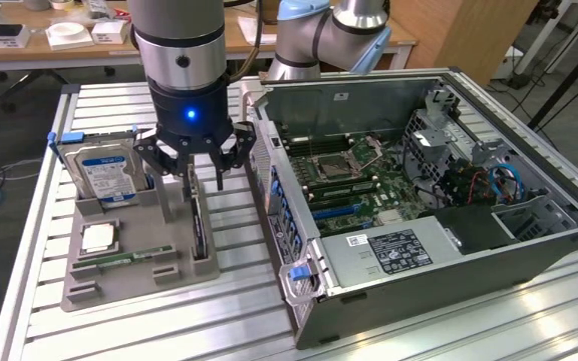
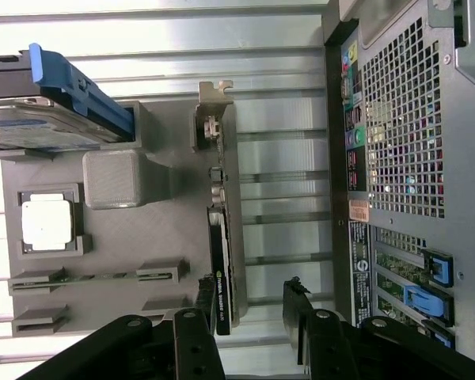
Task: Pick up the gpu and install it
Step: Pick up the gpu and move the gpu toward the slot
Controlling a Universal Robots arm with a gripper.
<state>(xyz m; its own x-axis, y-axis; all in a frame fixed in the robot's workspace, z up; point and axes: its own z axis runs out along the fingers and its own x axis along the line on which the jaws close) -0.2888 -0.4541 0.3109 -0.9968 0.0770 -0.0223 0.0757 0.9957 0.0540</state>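
The gpu (image 1: 199, 219) stands on edge in a slot of the grey tray (image 1: 133, 235), left of centre in the exterior view, so its top edge faces upward for grasping. The gripper (image 1: 195, 184) hangs just above it, spread wide and empty, beside the open computer case (image 1: 560, 248).

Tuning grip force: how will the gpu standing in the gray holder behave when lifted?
Probably stiff: the gpu is a flat card standing on edge without sagging. Likely light, being very slim edge-on. Held only by slots in the gray holder, it may tilt if gripped off-centre.
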